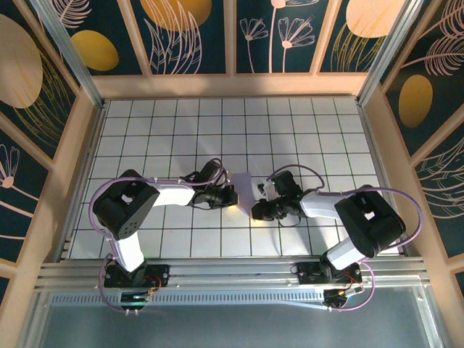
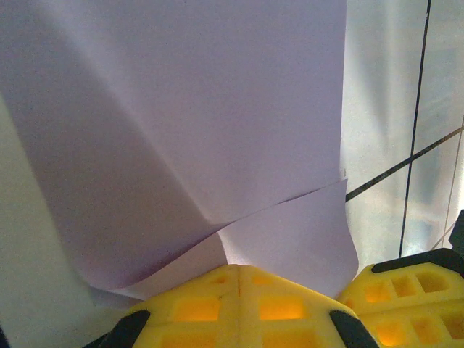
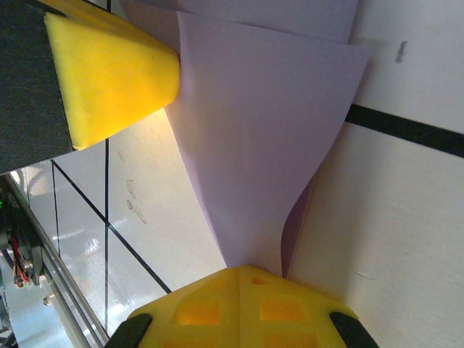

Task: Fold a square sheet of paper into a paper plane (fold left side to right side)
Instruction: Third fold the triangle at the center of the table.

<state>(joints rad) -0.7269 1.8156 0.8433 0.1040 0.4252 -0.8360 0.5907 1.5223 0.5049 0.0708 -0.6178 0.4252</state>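
Top view: the paper (image 1: 245, 188) is held near the middle of the desk (image 1: 181, 130), between the two arms. The left claw (image 1: 229, 196) is closed on its left side and the right claw (image 1: 255, 210) on its near right part. The claws are set very near each other, so a knock between them is judged possible if either is swung across for the fold.

Left wrist view: the yellow pads (image 2: 196, 308) are pressed together with a corner of the paper (image 2: 196, 130) pinched in the seam. The sheet is seen bowed and curled, with one layer lapping another. If it were laid down like this, a crooked or doubled crease could be pressed in.

Right wrist view: the pads (image 3: 283, 308) are likewise shut on a narrow tip of the paper (image 3: 268, 130), which fans out and twists away from them. Only a small bite is held, so the sheet could be slipped free. If the claws were drawn apart, the thin sheet could be torn.
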